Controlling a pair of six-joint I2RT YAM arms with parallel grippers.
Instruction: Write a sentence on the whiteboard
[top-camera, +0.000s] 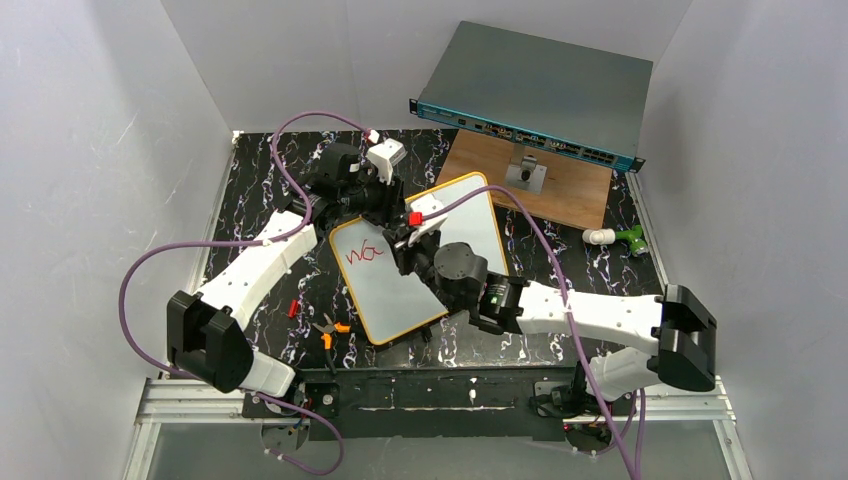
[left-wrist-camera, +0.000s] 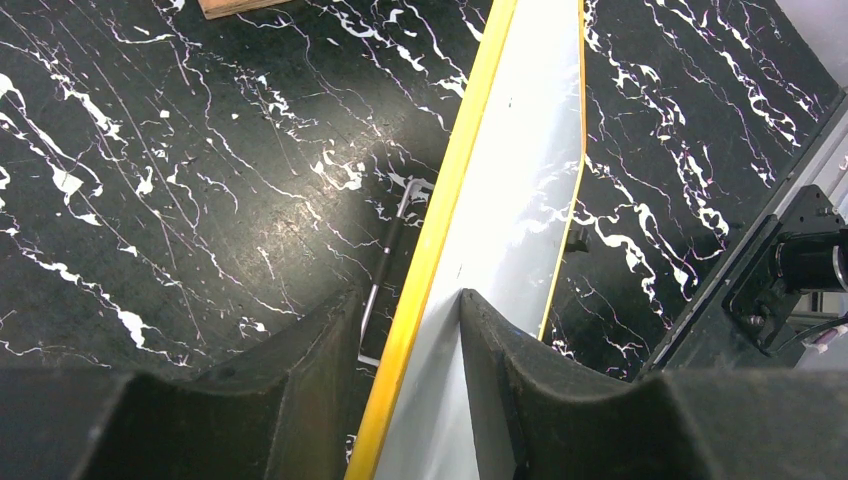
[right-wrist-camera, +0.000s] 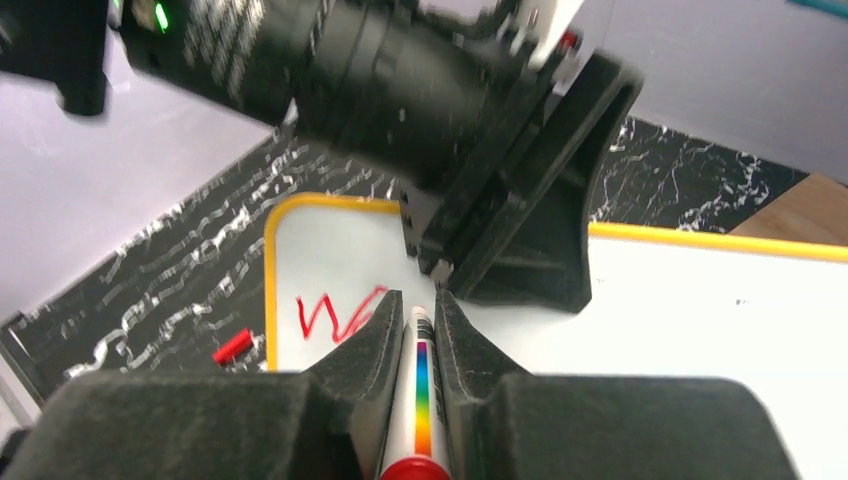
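Note:
The whiteboard (top-camera: 400, 295), white with an orange rim, lies tilted in the middle of the black marble table. Red marker lettering (top-camera: 364, 253), a few strokes like "wa", is near its upper left corner. My left gripper (top-camera: 385, 208) is shut on the board's far rim; in the left wrist view the fingers (left-wrist-camera: 405, 295) straddle the yellow edge of the whiteboard (left-wrist-camera: 510, 180). My right gripper (right-wrist-camera: 415, 300) is shut on a white marker (right-wrist-camera: 421, 390) with a rainbow stripe, tip by the lettering (right-wrist-camera: 335, 315) on the whiteboard (right-wrist-camera: 680, 320). In the top view it (top-camera: 405, 248) hovers over the board's upper part.
A grey rack-mount box (top-camera: 535, 95) with a teal front stands at the back, on a wooden board (top-camera: 545, 190). Orange-handled pliers (top-camera: 330, 328) and a red cap (top-camera: 293, 308) lie left of the whiteboard. A white and green object (top-camera: 620, 238) lies at the right.

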